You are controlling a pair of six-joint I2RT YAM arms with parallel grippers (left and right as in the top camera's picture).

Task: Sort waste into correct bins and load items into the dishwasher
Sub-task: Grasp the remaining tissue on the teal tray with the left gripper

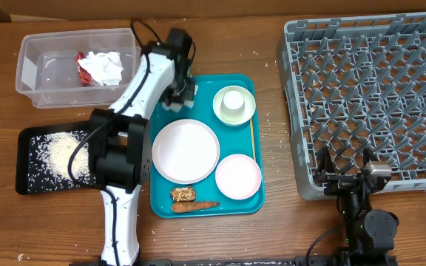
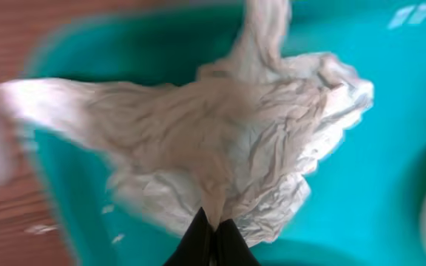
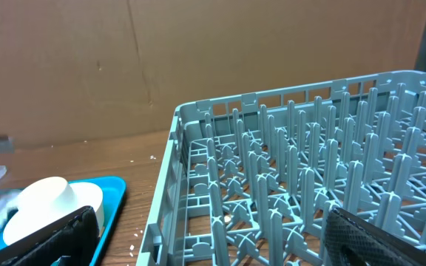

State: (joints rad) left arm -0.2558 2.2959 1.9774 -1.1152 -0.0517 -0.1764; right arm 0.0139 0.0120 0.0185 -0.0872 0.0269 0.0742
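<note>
The crumpled napkin (image 2: 228,140) is at the teal tray's (image 1: 161,205) far-left corner, pinched between the closed tips of the left gripper (image 2: 211,235). The clear waste bin (image 1: 43,89) lies just left and slightly farther. The right gripper (image 1: 345,164) gapes wide by the dish rack (image 1: 361,74), well apart.

Napkin (image 2: 235,148): white, crumpled, spread over the tray's far-left corner; its edge is pinched by the left gripper (image 2: 209,240).
Tray (image 1: 161,196): teal, flat, between the bins and the rack.
Plate (image 1: 186,151): white, round, left-centre on the tray.
Small plate (image 1: 238,176): pale pink, just right of the plate.
Cup (image 1: 234,101): white, in a green bowl (image 1: 219,111), at the tray's far-right corner.
Stick (image 1: 253,137): thin, wooden, along the tray's right edge.
Scraps: carrot (image 1: 194,206) and brown lump (image 1: 183,193), at the tray's near edge.
Clear bin (image 1: 32,74): far left; holds crumpled white paper (image 1: 102,68).
Black tray (image 1: 24,159): strewn with rice (image 1: 61,151).
Rack (image 1: 368,96): grey, pegged, right of the tray.
</note>
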